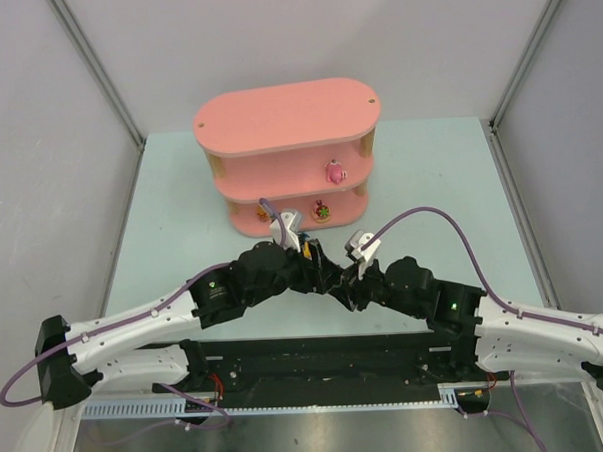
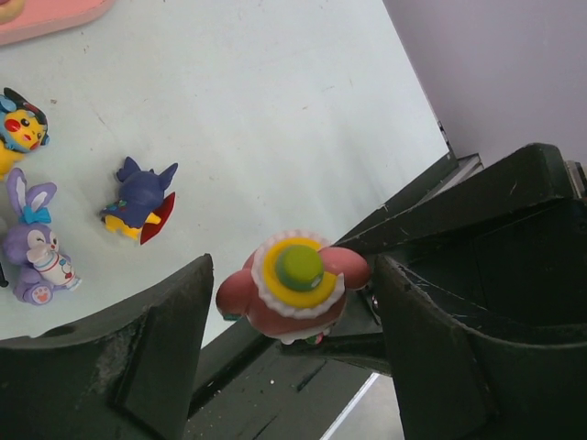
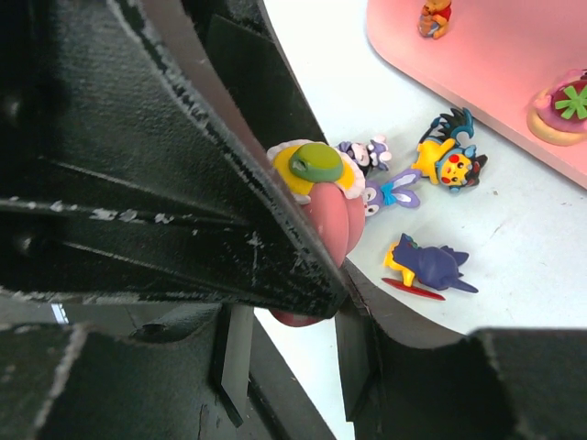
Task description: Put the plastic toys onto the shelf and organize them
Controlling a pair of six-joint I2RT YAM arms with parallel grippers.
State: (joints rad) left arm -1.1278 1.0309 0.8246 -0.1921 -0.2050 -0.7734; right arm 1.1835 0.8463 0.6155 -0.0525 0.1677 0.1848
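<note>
Left wrist view shows a pink toy (image 2: 295,289) with a yellow-and-green cap sitting between the two dark fingers (image 2: 160,353) of the left gripper (image 2: 292,316), above the table (image 2: 275,110); whether the pads actually press on it I cannot tell, since small gaps seem to show at both sides. On the table beyond lie a navy figure (image 2: 138,199), a purple rabbit (image 2: 35,243) and a yellow black-eared toy (image 2: 18,128) — close together but apart. The right wrist view has the same pink toy (image 3: 326,206) against a dark finger (image 3: 229,192), with the shelf (image 3: 495,64) base carrying an orange figure (image 3: 435,18). From the top external view, the right gripper (image 1: 361,248) hangs mostly closed beside the left gripper (image 1: 287,230) — both just before the pink shelf (image 1: 287,117), whose middle tier holds a pink figure (image 1: 334,172).
</note>
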